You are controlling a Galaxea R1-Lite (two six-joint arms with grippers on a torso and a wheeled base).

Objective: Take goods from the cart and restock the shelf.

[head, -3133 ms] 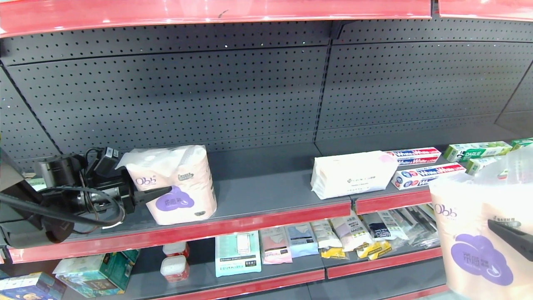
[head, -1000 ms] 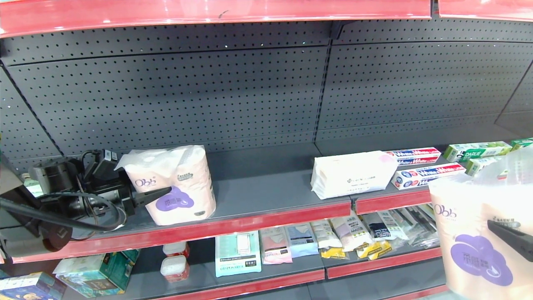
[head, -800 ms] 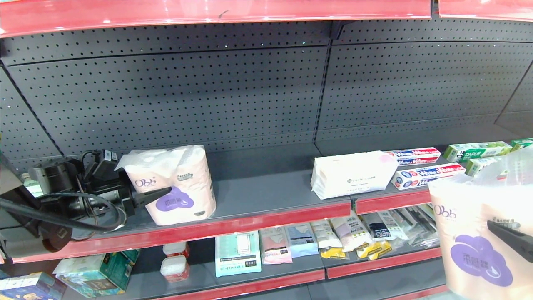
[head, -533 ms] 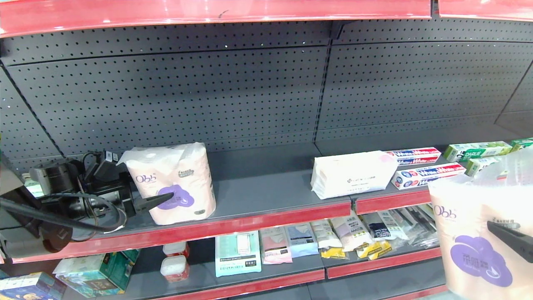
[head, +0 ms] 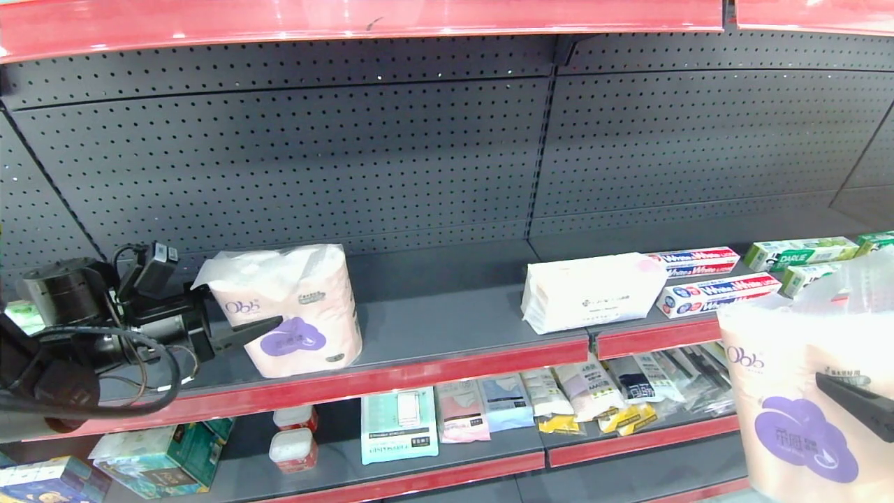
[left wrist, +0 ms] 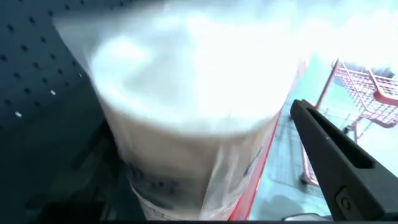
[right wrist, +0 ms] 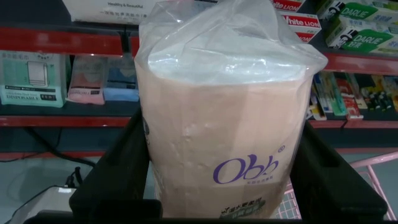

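A pink toilet paper pack (head: pixel 290 307) with a purple label stands upright on the grey shelf (head: pixel 433 307), towards its left end. My left gripper (head: pixel 269 320) is open beside it, one black finger (head: pixel 251 332) lying across the pack's front face. In the left wrist view that finger (left wrist: pixel 329 158) stands apart from the blurred pack (left wrist: pixel 186 106). A second, matching pack (head: pixel 803 391) hangs at the lower right, in front of the shelves. My right gripper (right wrist: pixel 227 186) is shut on this pack (right wrist: pixel 227 124), a finger (head: pixel 855 404) pressing its side.
A white tissue pack (head: pixel 590 290) lies mid-shelf, with toothpaste boxes (head: pixel 712 286) and green boxes (head: pixel 800 253) to its right. Bare shelf lies between the two packs. The lower shelf holds several packets (head: pixel 398 425). A red cart (left wrist: pixel 367 87) stands behind.
My left arm has drawn back to the left, away from the pack on the shelf, which shifted slightly and stays standing. The right arm and its pack have hardly moved.
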